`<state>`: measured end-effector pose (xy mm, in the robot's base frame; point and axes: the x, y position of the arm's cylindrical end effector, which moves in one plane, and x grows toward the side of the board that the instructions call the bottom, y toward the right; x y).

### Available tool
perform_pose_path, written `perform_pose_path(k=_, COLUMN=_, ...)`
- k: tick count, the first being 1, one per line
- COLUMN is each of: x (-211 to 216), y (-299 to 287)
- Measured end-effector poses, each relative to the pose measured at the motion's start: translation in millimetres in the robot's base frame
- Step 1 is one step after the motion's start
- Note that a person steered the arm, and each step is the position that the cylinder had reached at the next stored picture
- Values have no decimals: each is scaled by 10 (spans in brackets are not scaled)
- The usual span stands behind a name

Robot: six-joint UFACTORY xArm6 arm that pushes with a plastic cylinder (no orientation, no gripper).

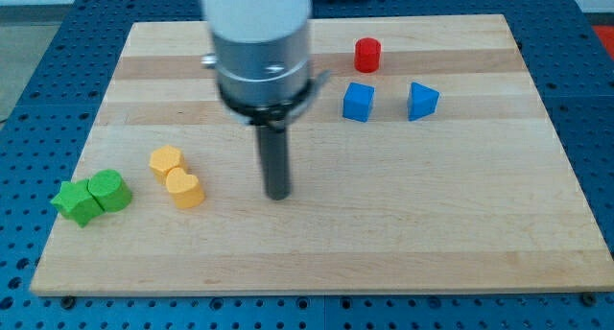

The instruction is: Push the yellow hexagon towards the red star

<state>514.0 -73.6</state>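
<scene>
The yellow hexagon (165,162) sits at the left of the wooden bench (403,224). It is a small chunky block with flat sides and a flat top. A yellow heart (184,189) touches it just below. My tip (278,195) rests on the bench to the right of the heart, a bit apart. There are no fingers, only a rod. Two green blocks (92,196) sit at far left. A red cylinder (367,55) and two blue blocks (358,102) are at upper right.

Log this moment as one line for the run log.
tip on board, right of yellow blocks, apart | yellow hexagon touching yellow heart | red star not visible | red cylinder at top
</scene>
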Motion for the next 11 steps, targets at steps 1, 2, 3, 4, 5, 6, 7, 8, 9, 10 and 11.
perform_pose_path(k=1, x=-17, y=-825)
perform_pose_path(k=2, x=-201, y=-1328)
perform_pose_path(k=3, x=-516, y=-1293)
perform_pose_path(k=4, x=-782, y=-933)
perform_pose_path(k=5, x=-912, y=-1047)
perform_pose_path(k=6, x=-1082, y=-1061)
perform_pose_path(k=7, x=-1259, y=-1142)
perform_pose_path(k=8, x=-1309, y=-774)
perform_pose_path(k=9, x=-1353, y=-684)
perform_pose_path(k=10, x=-1405, y=-729)
perform_pose_path(k=11, x=-1410, y=-729)
